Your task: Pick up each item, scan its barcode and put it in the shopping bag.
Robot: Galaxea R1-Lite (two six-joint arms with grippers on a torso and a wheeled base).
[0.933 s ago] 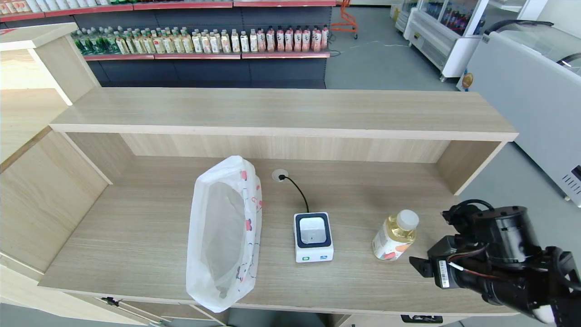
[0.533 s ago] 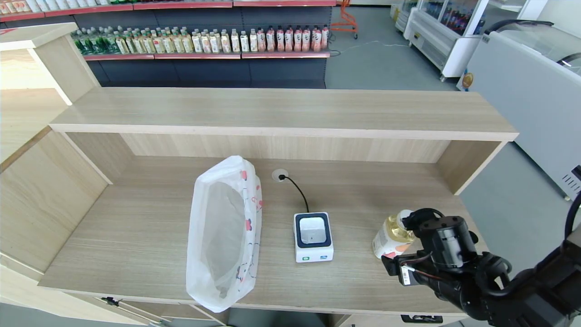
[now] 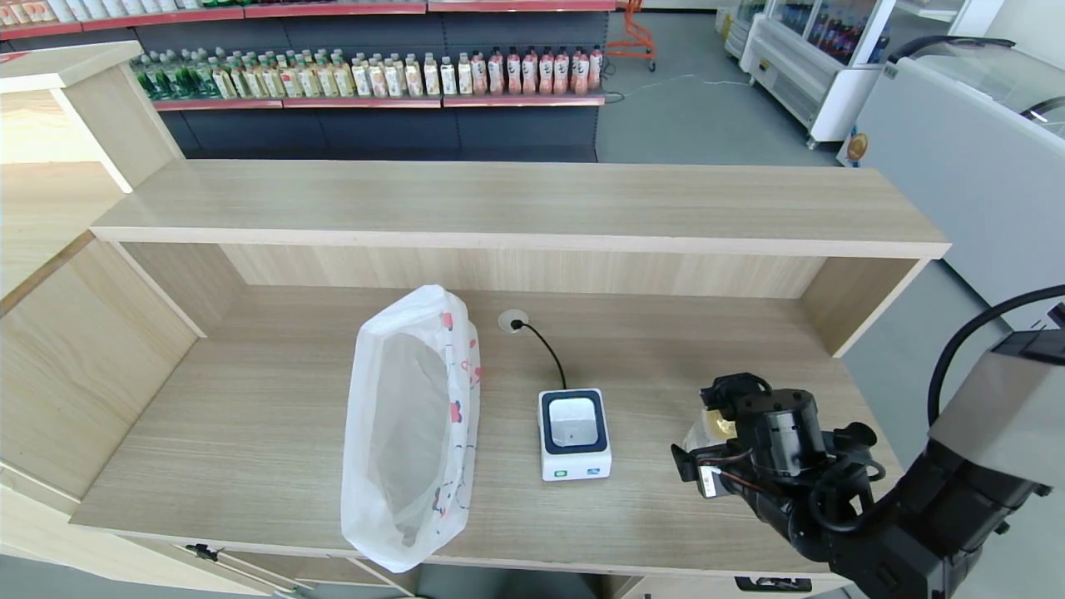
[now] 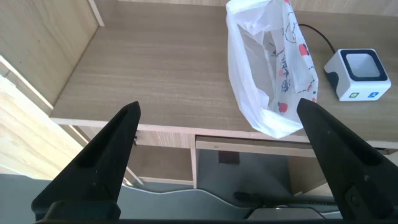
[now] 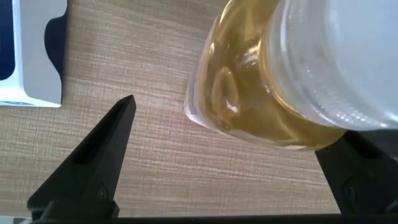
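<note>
A small bottle (image 3: 699, 432) of golden drink with a white cap stands on the counter, right of the scanner (image 3: 574, 433); my right arm (image 3: 774, 449) covers most of it. In the right wrist view the bottle (image 5: 249, 93) is seen cap-first, and my right gripper (image 5: 227, 134) is open with one finger on each side of it, not touching. The white shopping bag (image 3: 408, 433) with red prints lies open-mouthed left of the scanner. My left gripper (image 4: 217, 165) is open, holds nothing, and hangs off the counter's front edge near the bag (image 4: 273, 68).
The scanner's black cable (image 3: 545, 349) runs back to a grommet hole. A raised upper shelf (image 3: 516, 208) and side walls box in the counter (image 3: 250, 433). Bare wood lies left of the bag and between scanner and bottle.
My right arm has swung left from the counter's right end and now sits over the bottle, hiding most of it. Bag, scanner and bottle have not moved.
</note>
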